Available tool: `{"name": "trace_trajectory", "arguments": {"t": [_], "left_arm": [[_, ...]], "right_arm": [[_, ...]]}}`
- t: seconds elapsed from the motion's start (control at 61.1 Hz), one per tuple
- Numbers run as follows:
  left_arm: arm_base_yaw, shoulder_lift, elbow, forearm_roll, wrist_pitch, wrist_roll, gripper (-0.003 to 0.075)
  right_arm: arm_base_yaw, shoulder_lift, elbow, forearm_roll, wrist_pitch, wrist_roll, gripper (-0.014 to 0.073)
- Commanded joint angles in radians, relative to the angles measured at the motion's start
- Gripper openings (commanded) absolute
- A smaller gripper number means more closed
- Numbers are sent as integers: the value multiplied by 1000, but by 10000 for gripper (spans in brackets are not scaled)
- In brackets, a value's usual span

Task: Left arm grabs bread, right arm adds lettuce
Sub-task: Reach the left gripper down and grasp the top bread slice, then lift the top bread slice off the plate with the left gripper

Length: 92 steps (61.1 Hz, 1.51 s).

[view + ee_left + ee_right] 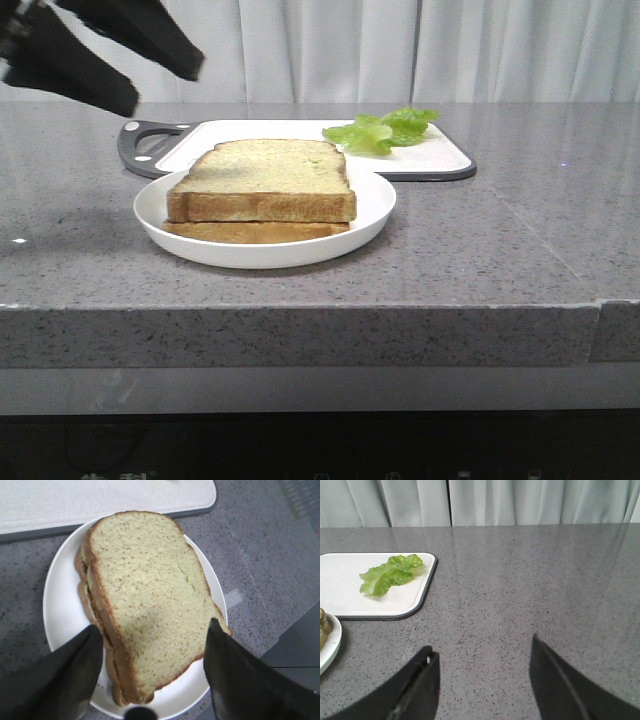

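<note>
The bread (262, 180) is a thick, pale-faced slice lying on a thinner toast slice (255, 231) in a white plate (370, 215). My left gripper (165, 88) hangs open above and to the left of the plate, touching nothing. In the left wrist view its fingers (75, 670) stand apart on either side of the near corner of the bread (145, 585), above it. The lettuce (385, 128) lies on a white cutting board (440, 155) behind the plate. My right gripper (482, 652) is open over bare countertop, well to the right of the lettuce (390, 573). It is out of the front view.
The cutting board has a dark grey rim and a handle (145, 145) at its left end. The grey speckled countertop (520, 230) ends at a front edge just ahead of the plate. A pale curtain (400, 50) hangs behind the table.
</note>
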State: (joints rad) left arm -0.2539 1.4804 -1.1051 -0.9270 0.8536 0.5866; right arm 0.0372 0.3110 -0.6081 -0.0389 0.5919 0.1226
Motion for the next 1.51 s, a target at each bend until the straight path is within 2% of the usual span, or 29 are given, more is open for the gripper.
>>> {"name": "trace_trajectory", "arguments": {"t": [0.0,0.278,0.605,0.72,0.884,1.064,1.342,1.489], "left_arm": [[-25,19,-62,-38,-24,6,439],[-34,134,-100,-66,-10,6,439],[-34,176,-100,-90,16,6,430],[-34,176,-100,-88,34,6,324],[-34,176,-100,-88,58,6,127],[-32,176,-100,-95,74,6,-18],[-32,114,-135,-111,107,6,-20],[-23,13,-147,-79,59,6,-20]], "right_arm": [[-7,17,-32,-15,-74,-8,426],[-7,17,-32,-15,-72,-8,426],[-7,17,-32,-15,-70,-8,426],[-7,17,-32,-15,-69,-8,426],[-7,17,-32,-15,-67,-8,426],[-7,17,-32,-15,-67,-8,426],[-7,17,-32,-15,-74,-8,426],[-7,17,-32,-15,-74,-8,426]]}}
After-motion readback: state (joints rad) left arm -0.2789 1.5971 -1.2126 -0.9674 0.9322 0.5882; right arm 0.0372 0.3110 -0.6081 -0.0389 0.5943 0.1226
